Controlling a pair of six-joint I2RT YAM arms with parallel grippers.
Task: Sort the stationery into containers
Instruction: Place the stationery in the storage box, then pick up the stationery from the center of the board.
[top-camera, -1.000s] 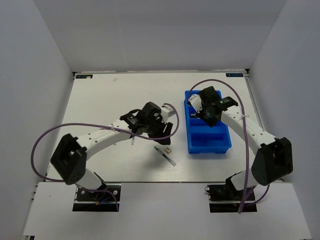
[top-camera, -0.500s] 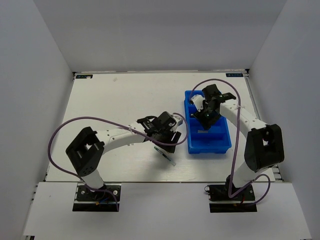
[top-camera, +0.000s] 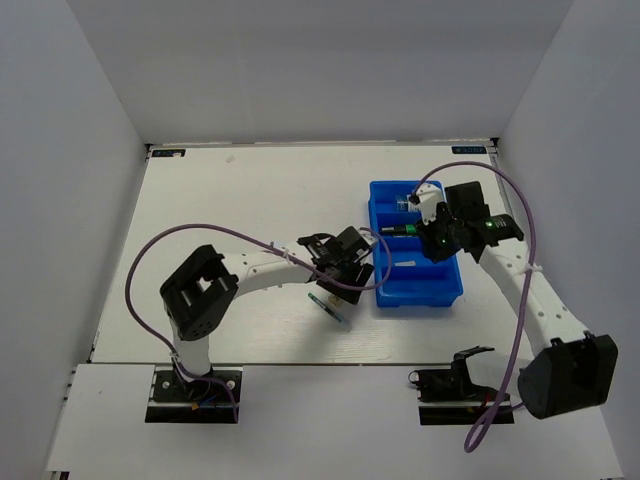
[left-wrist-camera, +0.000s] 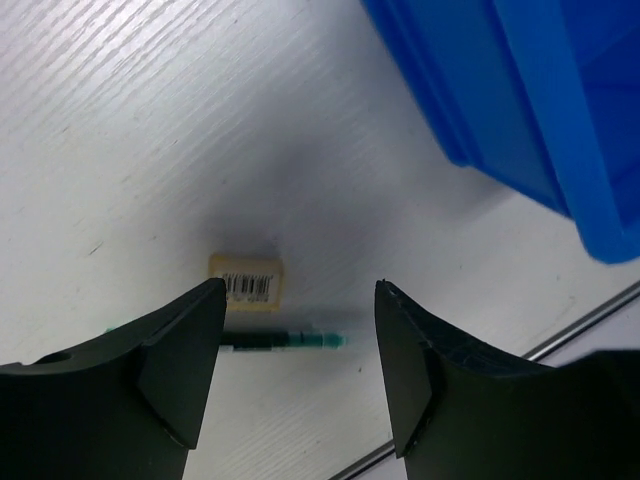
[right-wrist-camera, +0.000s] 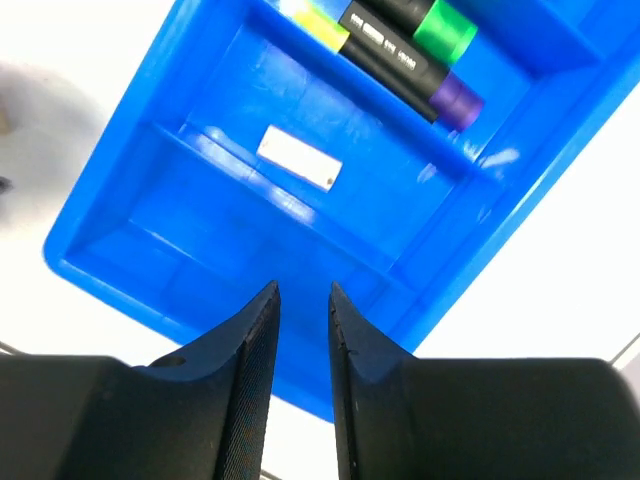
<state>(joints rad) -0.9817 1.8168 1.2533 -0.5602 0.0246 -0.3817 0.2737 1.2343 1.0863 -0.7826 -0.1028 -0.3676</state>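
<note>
one tan eraser (left-wrist-camera: 247, 279) lies under the spread left gripper (left-wrist-camera: 300, 287).

Left wrist view: the tray (left-wrist-camera: 520, 110) runs off the frame at 1 and 3 o'clock. The pen (left-wrist-camera: 290, 342) is a blur, partly lost behind the finger (left-wrist-camera: 170, 370) at 9 o'clock, and the barcode on the eraser (left-wrist-camera: 247, 281) is too small to read. Right wrist view, the markers (right-wrist-camera: 395, 50) are clipped at 12 o'clock; from the top camera the eraser can just be made out under the left gripper (top-camera: 338, 288).
</note>
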